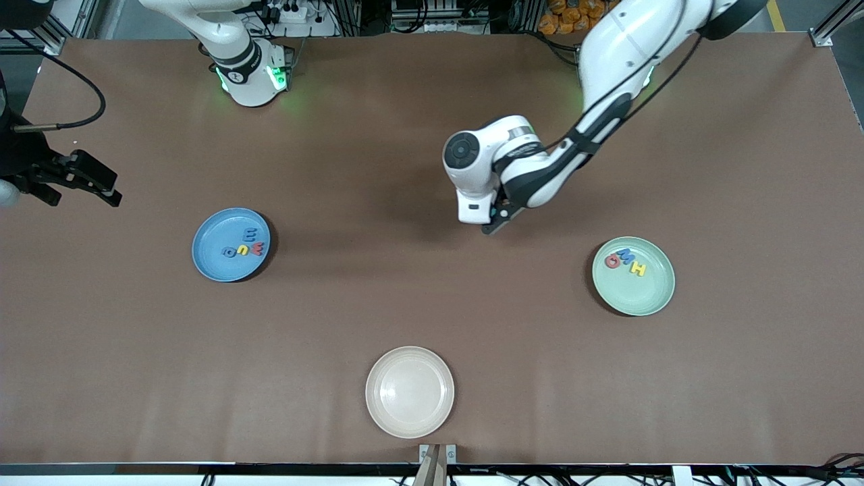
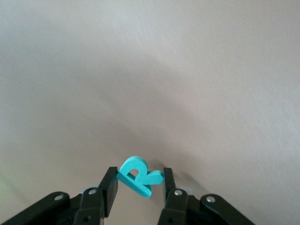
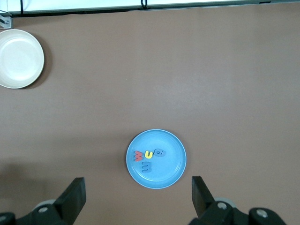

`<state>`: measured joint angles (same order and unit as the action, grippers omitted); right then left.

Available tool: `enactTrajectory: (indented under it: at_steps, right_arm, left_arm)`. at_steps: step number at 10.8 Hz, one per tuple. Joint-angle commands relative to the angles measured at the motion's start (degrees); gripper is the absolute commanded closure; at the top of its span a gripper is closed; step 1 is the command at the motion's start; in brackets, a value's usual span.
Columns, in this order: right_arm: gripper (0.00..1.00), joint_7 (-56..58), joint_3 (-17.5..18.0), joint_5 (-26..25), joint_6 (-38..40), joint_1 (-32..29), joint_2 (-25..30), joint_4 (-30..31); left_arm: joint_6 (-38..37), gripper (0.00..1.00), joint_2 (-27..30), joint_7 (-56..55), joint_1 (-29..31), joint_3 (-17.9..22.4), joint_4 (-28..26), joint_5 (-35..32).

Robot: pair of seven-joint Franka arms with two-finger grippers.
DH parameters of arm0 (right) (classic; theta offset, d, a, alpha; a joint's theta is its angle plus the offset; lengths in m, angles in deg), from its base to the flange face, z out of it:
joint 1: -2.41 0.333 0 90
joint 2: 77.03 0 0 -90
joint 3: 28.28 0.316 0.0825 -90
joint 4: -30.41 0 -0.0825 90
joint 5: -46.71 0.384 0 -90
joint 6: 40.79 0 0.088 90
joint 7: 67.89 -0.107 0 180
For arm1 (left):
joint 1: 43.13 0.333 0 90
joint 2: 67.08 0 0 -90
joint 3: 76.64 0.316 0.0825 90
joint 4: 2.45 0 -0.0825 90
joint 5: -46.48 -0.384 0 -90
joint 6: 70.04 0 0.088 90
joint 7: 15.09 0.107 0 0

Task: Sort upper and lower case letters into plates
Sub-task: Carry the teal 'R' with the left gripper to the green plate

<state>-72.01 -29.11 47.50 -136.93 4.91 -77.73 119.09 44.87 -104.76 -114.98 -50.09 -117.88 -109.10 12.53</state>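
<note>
My left gripper (image 1: pixel 496 223) hangs over bare table between the two plates, shut on a teal letter R (image 2: pixel 138 177) pinched between its fingers (image 2: pixel 110 183). The letter is hidden in the front view. The blue plate (image 1: pixel 214 260) toward the right arm's end holds several letters (image 1: pixel 244 246) in blue, red and yellow. The mint green plate (image 1: pixel 641 295) toward the left arm's end holds a red O (image 1: pixel 612 260), a blue M (image 1: pixel 625 256) and a yellow H (image 1: pixel 637 268). My right gripper (image 1: pixel 115 191) waits open at its end of the table, looking down on the blue plate (image 3: pixel 168 168).
A cream-white plate (image 1: pixel 410 391) with nothing in it sits near the table's front edge, nearer to the front camera than both other plates; it also shows in the right wrist view as the cream plate (image 3: pixel 18 58). Brown tabletop lies between the plates.
</note>
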Motion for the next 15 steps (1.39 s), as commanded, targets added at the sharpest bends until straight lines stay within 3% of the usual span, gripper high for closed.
enactTrajectory:
  at_steps: [1,2,5,8,11,14,15]
  right_arm:
    - [0.0,0.6,0.2,0.2,0.3,-1.3,0.2,-0.7]
    - [0.0,0.8,0.5,0.3,0.3,-1.8,0.1,-0.8]
    - [0.0,1.5,4.9,0.0,0.0,-4.5,0.1,-1.8]
    - [0.0,1.6,5.0,0.1,1.2,-4.8,1.0,-2.4]
    - [0.0,1.5,6.4,0.3,2.4,-5.7,0.9,-2.3]
    - [0.0,1.7,7.0,0.2,3.0,-5.3,1.8,-1.2]
    - [0.0,1.7,7.3,0.2,2.5,-5.3,2.3,-0.8]
  left_arm:
    - [-6.4,0.87,2.9,7.0,9.8,-7.2,-1.5,0.8]
    - [-8.7,0.87,2.7,9.6,13.9,-9.6,-1.9,0.7]
    - [-12.8,0.88,6.0,18.7,19.5,-10.6,-3.1,0.7]
    - [-13.0,0.89,10.1,35.1,31.6,-11.5,-5.4,-0.2]
    - [-11.1,0.89,6.2,40.0,37.8,-11.3,-5.9,-12.9]
    - [-1.2,0.86,1.2,50.1,47.1,-11.0,-6.0,-13.9]
    - [-0.9,0.86,1.3,51.6,47.5,-11.0,-5.9,-14.4]
